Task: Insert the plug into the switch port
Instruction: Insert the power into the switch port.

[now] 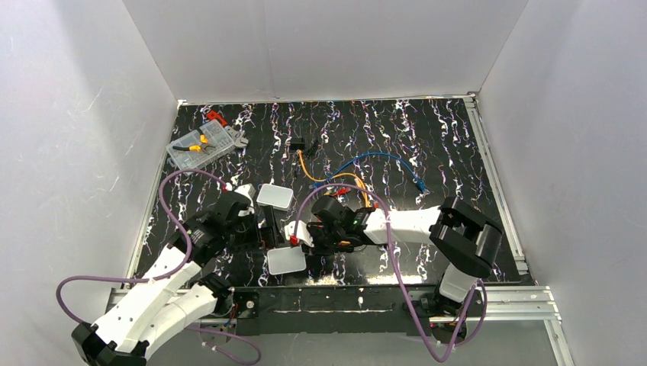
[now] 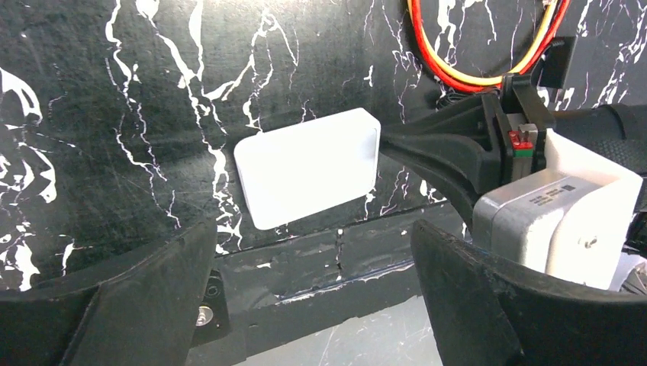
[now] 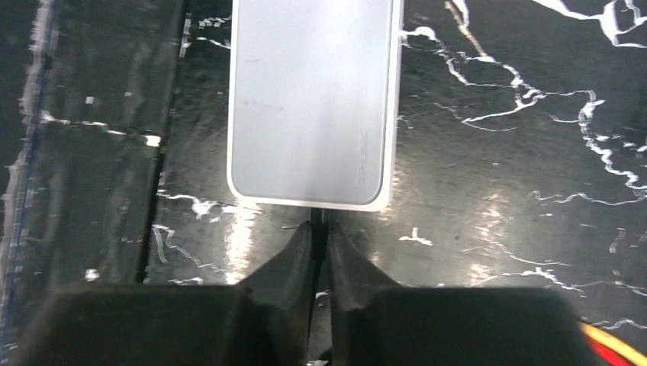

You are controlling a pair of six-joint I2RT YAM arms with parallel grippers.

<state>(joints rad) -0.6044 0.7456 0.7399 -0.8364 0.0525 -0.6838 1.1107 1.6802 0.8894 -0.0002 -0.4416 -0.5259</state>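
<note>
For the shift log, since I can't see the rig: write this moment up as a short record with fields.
switch: pale grey-white box, flat on the black marbled table
right gripper: fingers together, tips at the switch's short edge
plug: not clearly visible; something thin and dark sits between those tips
port: hidden, so seating cannot be judged
left gripper: fingers wide apart, empty, raised well above the table, not touching
background: blue cable, clear parts case
</note>
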